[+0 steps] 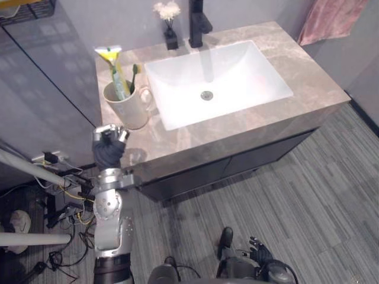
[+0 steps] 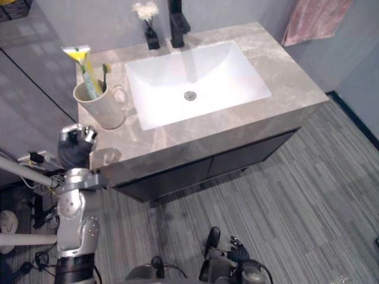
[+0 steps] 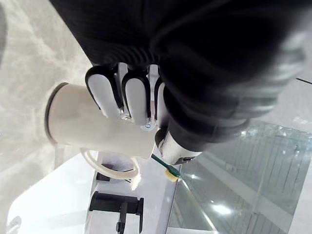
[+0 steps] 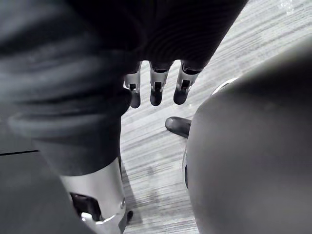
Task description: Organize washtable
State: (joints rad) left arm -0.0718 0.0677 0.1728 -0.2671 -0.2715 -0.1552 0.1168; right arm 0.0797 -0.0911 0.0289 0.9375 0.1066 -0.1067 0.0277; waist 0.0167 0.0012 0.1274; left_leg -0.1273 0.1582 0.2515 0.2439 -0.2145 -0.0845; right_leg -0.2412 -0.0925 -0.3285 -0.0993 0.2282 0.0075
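Mug: cream mug [image 1: 129, 106] stands upright on the washtable [image 1: 249, 127], just beyond the left hand [image 1: 109, 148] and a touch toward the basin side, handle turned away from the hand
In the mug: green toothbrush [image 1: 134, 76] and a yellow-capped toothpaste tube [image 1: 113, 65], both sticking up past the rim, above and beyond the hand
Left hand grip: fingers [image 3: 136, 97] curled in, nothing held; from the wrist view they sit in front of the mug's side, and contact with it can't be made out
Left arm pose: reaching forward about level at the counter's front corner, the hand's dark back facing the head camera, knuckles pointed at the mug
Basin: white basin [image 1: 237, 77] lies past the mug, farther from the left hand
Back of counter: black faucet [image 1: 198, 23] and small vase of flowers [image 1: 170, 35], well beyond the hand
Right hand: right hand [image 1: 260, 251] hangs low over the striped floor [image 1: 308, 195], fingers relaxed and loose, holding nothing, well apart from the washtable
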